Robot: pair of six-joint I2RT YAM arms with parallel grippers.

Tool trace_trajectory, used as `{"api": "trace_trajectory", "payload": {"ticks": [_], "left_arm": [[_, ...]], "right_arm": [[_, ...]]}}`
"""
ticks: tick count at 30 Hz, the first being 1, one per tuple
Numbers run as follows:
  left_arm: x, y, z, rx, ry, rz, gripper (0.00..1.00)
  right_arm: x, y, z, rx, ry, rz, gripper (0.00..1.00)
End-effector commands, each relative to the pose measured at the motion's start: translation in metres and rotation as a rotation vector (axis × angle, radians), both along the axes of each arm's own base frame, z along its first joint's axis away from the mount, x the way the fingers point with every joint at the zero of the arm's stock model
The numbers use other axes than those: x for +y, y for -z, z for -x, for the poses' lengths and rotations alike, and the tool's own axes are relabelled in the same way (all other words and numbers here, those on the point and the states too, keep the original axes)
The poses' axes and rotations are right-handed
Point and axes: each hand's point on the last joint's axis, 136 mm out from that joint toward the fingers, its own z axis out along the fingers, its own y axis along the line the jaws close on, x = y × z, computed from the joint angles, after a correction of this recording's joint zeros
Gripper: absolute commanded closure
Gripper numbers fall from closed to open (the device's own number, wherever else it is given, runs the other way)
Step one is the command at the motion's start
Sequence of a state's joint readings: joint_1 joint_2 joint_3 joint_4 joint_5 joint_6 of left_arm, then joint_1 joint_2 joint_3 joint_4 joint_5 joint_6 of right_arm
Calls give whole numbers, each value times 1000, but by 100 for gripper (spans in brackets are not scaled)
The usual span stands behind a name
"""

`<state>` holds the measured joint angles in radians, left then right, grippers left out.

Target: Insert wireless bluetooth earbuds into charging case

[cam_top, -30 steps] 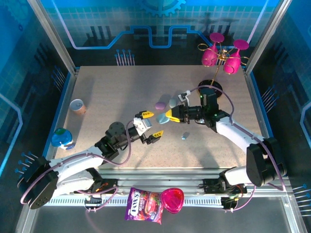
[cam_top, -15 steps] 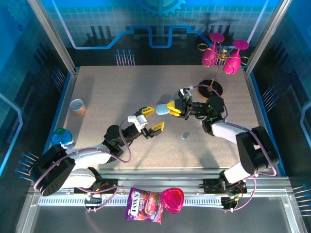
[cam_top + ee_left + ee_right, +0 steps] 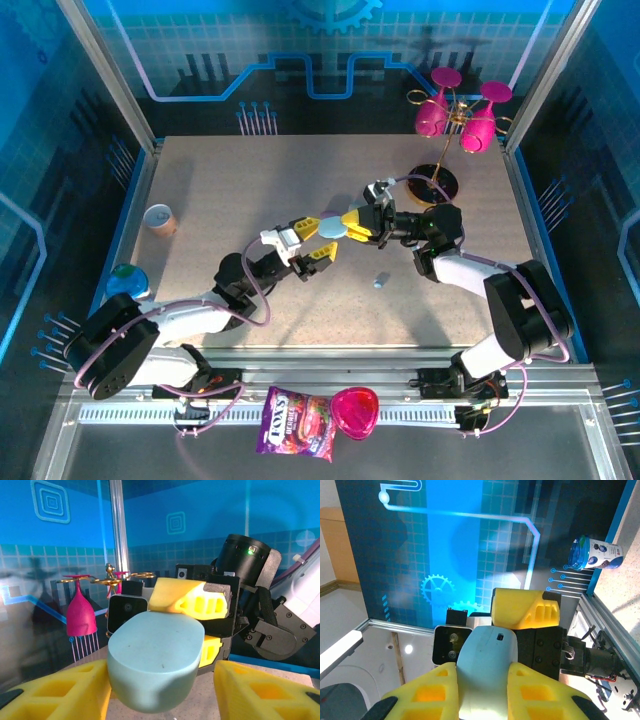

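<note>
Mint case in right hand, seemingly between left hand's parted jaws.

my left arm is held high over the table, stretched forward from its base with the wrist about level. my left gripper points at my right one, jaws partly apart, one finger on each side of the charging case, with a gap showing at one finger. my right arm bends at the elbow, forearm aimed back across. my right gripper meets the left nose to nose, its fingers clamped on the other end of that case.
</note>
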<state>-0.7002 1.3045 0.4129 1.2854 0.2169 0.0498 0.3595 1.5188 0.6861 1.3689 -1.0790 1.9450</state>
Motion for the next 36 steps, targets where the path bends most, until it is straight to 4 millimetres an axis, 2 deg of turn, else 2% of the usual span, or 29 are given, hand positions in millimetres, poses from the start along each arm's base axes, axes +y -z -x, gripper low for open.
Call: {"api": "trace_trajectory", "payload": {"ticks": [1, 8, 15, 23, 29, 31, 34, 36], "left_arm": [[-9, -12, 11, -17, 93, -2, 47], [-14, -8, 15, -10, 138, -35, 48], [-18, -10, 16, -20, 160, -38, 57], [-20, -10, 15, -26, 170, -46, 51], [-22, -10, 17, -30, 184, -51, 61], [-22, -10, 16, -28, 184, -54, 61], [-22, -8, 16, -26, 182, -58, 48], [-22, -8, 16, -27, 182, -60, 47]], "right_arm": [[1, -11, 7, -56, -1, -20, 86], [4, -11, 6, -40, -10, -29, 87], [5, -11, 6, -31, -11, -30, 87], [6, -13, 6, -24, -14, -32, 87], [5, -11, 5, -16, -13, -31, 87], [6, -11, 5, -12, -11, -32, 87], [6, -14, 5, -12, -12, -37, 87], [6, -16, 6, -15, -15, -38, 87]]}}
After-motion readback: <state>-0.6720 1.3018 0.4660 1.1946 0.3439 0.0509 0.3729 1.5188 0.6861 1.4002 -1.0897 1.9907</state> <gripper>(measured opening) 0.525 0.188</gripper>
